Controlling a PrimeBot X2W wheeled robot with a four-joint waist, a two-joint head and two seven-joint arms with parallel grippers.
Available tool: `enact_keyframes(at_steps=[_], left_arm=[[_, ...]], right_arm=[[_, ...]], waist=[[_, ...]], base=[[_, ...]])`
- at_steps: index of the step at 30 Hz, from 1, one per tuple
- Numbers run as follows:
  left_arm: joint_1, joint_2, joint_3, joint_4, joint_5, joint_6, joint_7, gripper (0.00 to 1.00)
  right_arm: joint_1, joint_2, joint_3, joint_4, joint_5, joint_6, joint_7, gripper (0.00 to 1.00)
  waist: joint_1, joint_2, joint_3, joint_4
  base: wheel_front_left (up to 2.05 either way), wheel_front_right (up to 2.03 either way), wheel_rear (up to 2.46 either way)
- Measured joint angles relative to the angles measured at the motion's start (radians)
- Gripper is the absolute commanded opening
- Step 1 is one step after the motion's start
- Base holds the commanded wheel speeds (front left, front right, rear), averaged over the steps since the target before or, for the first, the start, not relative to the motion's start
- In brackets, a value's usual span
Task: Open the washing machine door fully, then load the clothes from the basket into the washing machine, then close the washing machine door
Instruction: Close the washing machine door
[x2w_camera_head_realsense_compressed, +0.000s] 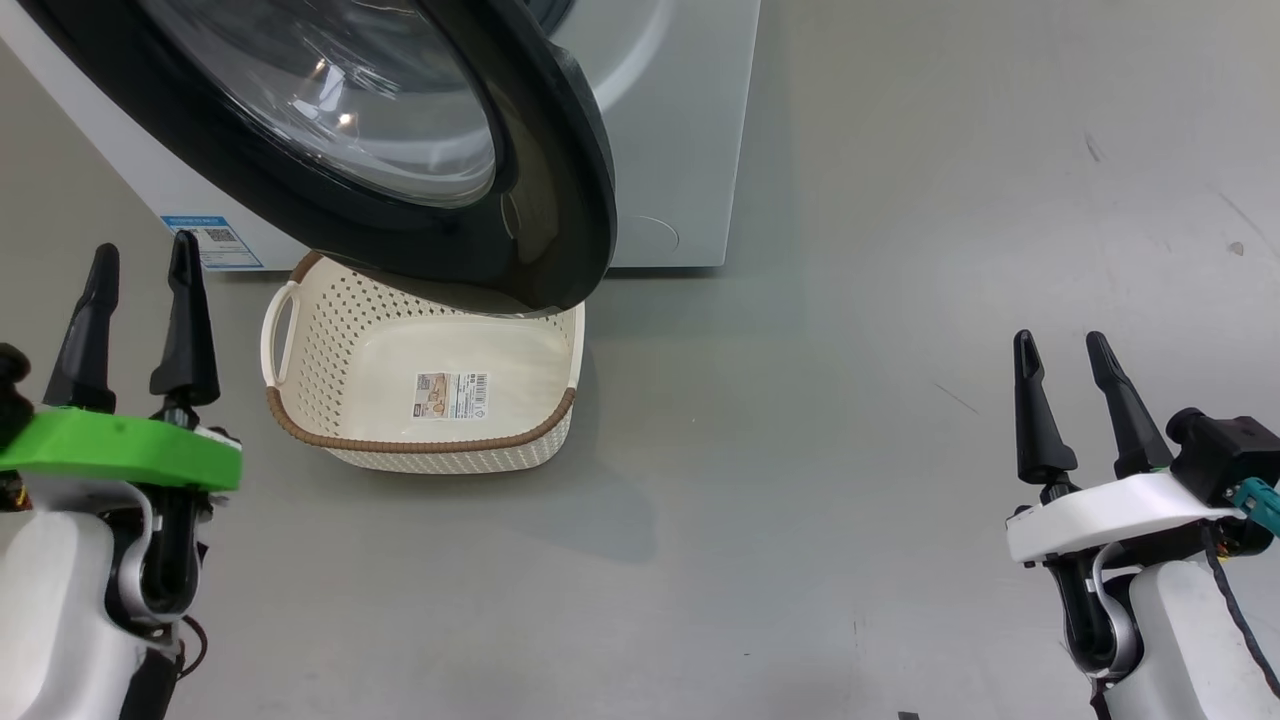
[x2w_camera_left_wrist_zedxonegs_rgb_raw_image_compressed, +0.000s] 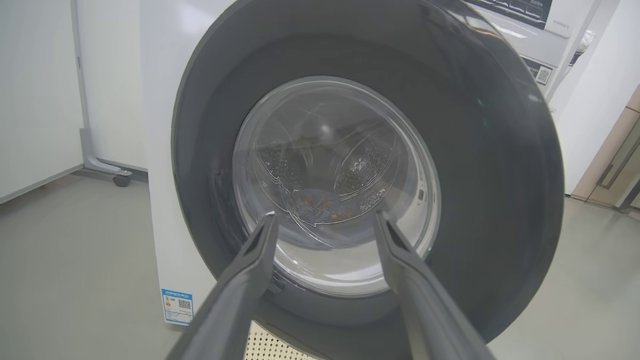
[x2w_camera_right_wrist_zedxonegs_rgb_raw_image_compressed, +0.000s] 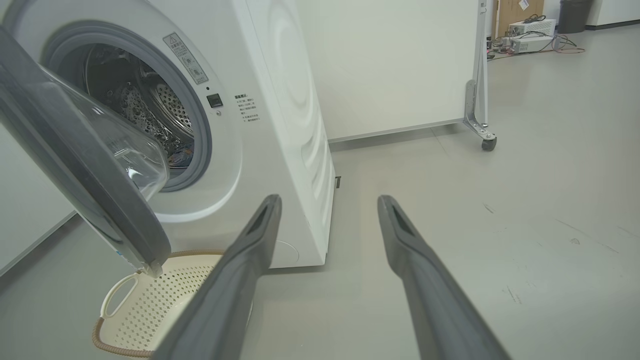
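The basket (x2w_camera_head_realsense_compressed: 430, 446) lies empty on the floor (x2w_camera_head_realsense_compressed: 800, 450) beneath the half-open washing machine door (x2w_camera_head_realsense_compressed: 380, 130), with the clothes (x2w_camera_left_wrist_zedxonegs_rgb_raw_image_compressed: 320, 204) seemingly in the drum (x2w_camera_right_wrist_zedxonegs_rgb_raw_image_compressed: 150, 110). The left gripper (x2w_camera_head_realsense_compressed: 145, 245) and right gripper (x2w_camera_head_realsense_compressed: 1060, 338) have their jaws released and empty. To close the door well, the left gripper should press its black rim near the free edge until it latches.

The washing machine door (x2w_camera_head_realsense_compressed: 350, 130) hangs open over the far rim of the basket (x2w_camera_head_realsense_compressed: 330, 340); the basket sits on the grey floor (x2w_camera_head_realsense_compressed: 850, 450) before the washing machine (x2w_camera_head_realsense_compressed: 680, 130); left claw (x2w_camera_head_realsense_compressed: 145, 245) and right claw (x2w_camera_head_realsense_compressed: 1059, 340) stand spread.
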Motion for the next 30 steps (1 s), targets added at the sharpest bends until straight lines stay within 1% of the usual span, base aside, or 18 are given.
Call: enact_keyframes(at_steps=[3,9,13,15,17,24,28,30], left_arm=[[0.011,0.021,-0.029,0.037,0.076,-0.003,-0.033,1.00],[0.037,0.027,-0.050,0.091,0.196,0.000,-0.048,1.00],[0.039,0.026,-0.047,0.112,0.258,0.036,-0.056,1.00],[0.043,0.013,-0.038,0.116,0.272,0.057,-0.057,1.00],[0.057,0.006,-0.036,0.130,0.289,0.064,-0.057,1.00],[0.109,-0.047,-0.024,0.137,0.329,0.117,-0.056,1.00],[0.117,-0.068,-0.004,0.105,0.364,0.140,-0.057,1.00],[0.125,-0.079,-0.003,0.103,0.372,0.143,-0.056,1.00]], right_arm=[[0.000,-0.001,0.000,0.000,0.000,0.000,0.000,1.00],[0.000,-0.001,0.000,0.000,-0.006,0.000,0.000,1.00],[0.000,-0.001,0.000,0.000,-0.009,0.000,0.000,1.00],[0.000,0.000,0.000,-0.001,-0.009,0.000,0.000,1.00],[0.000,0.000,0.000,-0.002,-0.009,0.000,0.000,1.00],[0.000,0.000,-0.001,-0.008,-0.016,0.000,0.000,1.00],[0.000,0.000,-0.002,-0.012,-0.021,0.000,0.000,1.00],[0.000,0.000,-0.002,-0.011,-0.027,0.000,0.000,1.00]], waist=[[0.0000,0.0000,-0.001,0.000],[0.0000,0.0000,-0.002,-0.002],[0.0000,0.0000,-0.001,-0.003],[0.0000,0.0000,-0.001,-0.003],[0.0001,0.0000,-0.001,-0.005],[0.0000,0.0000,-0.005,-0.009],[0.0000,0.0000,-0.006,-0.011],[0.0000,0.0000,-0.011,-0.012]], base=[[0.00,0.00,0.00],[0.00,0.00,0.00],[0.00,0.00,0.00],[0.00,0.00,0.00],[0.00,0.00,0.00],[0.00,0.00,0.00],[0.00,0.00,0.00],[0.00,0.00,0.00]])
